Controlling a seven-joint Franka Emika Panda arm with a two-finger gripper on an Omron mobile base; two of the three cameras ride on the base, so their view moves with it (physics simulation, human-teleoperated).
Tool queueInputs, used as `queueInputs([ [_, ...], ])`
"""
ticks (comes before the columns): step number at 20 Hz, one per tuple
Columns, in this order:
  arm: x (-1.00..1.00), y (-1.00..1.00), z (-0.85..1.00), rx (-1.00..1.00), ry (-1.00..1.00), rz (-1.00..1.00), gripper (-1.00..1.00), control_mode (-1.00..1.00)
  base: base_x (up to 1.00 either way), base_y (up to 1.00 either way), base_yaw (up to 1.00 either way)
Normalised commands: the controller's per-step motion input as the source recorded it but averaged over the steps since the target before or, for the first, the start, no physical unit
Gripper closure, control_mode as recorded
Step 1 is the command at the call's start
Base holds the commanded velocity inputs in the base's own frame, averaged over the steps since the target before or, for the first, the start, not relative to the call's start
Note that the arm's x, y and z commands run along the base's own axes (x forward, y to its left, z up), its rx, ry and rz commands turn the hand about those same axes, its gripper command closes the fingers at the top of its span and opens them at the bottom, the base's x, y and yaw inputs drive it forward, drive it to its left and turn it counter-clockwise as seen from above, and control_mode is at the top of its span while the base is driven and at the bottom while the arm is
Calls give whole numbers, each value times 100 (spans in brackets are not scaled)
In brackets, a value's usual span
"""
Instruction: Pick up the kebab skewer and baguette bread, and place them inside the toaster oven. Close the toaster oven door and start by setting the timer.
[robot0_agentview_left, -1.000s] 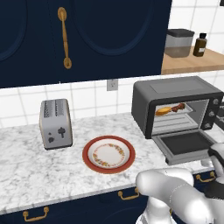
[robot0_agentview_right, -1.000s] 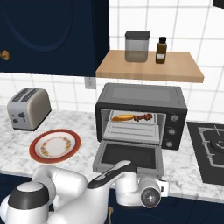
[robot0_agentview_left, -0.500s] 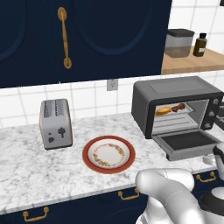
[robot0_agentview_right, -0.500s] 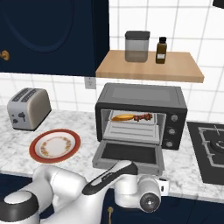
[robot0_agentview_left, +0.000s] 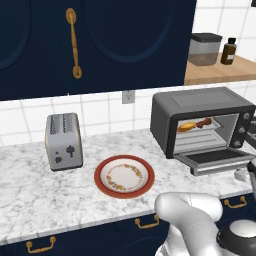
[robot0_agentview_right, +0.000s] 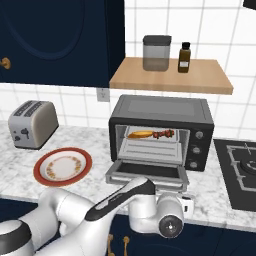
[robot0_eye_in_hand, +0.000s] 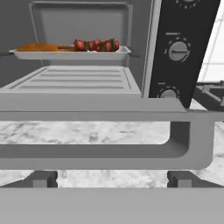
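The arm has risen slightly before the oven (robot0_agentview_right: 161, 131); gripper (robot0_eye_in_hand: 112, 177) spread wide, empty, at the door (robot0_agentview_right: 148, 173) handle. Skewer (robot0_eye_in_hand: 96, 45) and bread (robot0_eye_in_hand: 37, 47) lie on the rack, 12 o'clock. Next, I judge: lift the door shut.

Toaster oven (robot0_agentview_right: 161, 107) on marble counter (robot0_agentview_right: 215, 192), its door (robot0_agentview_right: 147, 172) open, tilted partly up. Baguette bread (robot0_agentview_right: 140, 134) and kebab skewer (robot0_agentview_right: 163, 133) lie end to end on upper rack inside. Three knobs (robot0_agentview_right: 198, 148) down oven's right side. Red-rimmed plate (robot0_agentview_right: 62, 166) left of oven; silver toaster (robot0_agentview_right: 33, 123) further left. Shelf (robot0_agentview_right: 171, 75) above holds canister (robot0_agentview_right: 156, 52) and brown bottle (robot0_agentview_right: 184, 57). Stove (robot0_agentview_right: 241, 167) at right.
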Motion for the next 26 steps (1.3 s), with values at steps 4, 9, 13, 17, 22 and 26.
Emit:
queueInputs([
  [4,6,3,50,0,-1,0,-100,-100,0,0,0],
  [9,1,2,35,0,-2,0,-100,-100,0,0,0],
  [13,-39,0,-14,0,2,0,-100,-100,0,0,0],
  [17,-39,0,-61,0,5,0,-100,-100,0,0,0],
  [22,35,11,-42,0,0,0,-100,-100,0,0,0],
  [26,33,3,0,0,-1,0,-100,-100,0,0,0],
])
